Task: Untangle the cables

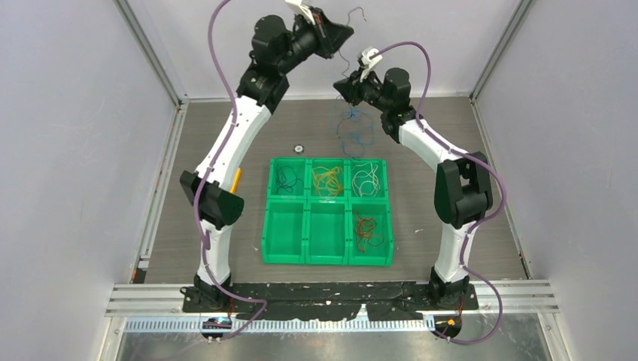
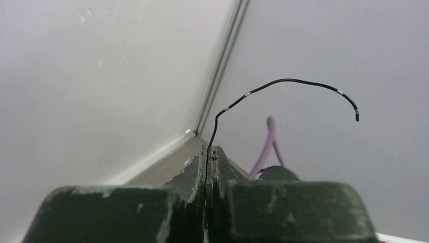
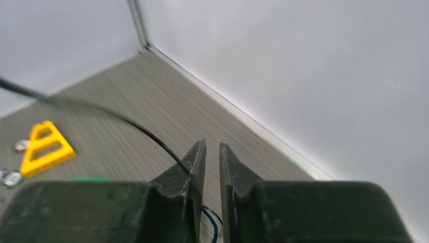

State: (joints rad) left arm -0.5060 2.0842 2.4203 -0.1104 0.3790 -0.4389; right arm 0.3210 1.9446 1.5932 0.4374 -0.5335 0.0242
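The black cable (image 2: 283,81) is pinched in the closed left gripper (image 2: 209,149), held high. The right gripper (image 3: 212,146) is seen nearly pressed together; a grip cannot be confirmed. Blue cables (image 1: 355,135) are found tangled beyond the green tray (image 1: 265,233).

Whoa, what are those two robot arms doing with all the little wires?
They are untangling cables. The left gripper is shut on a black cable and holds it up high. The right gripper, jaws almost together, has a black cable running to its finger, close to a blue tangle. Other cables lie sorted by colour in the green tray.
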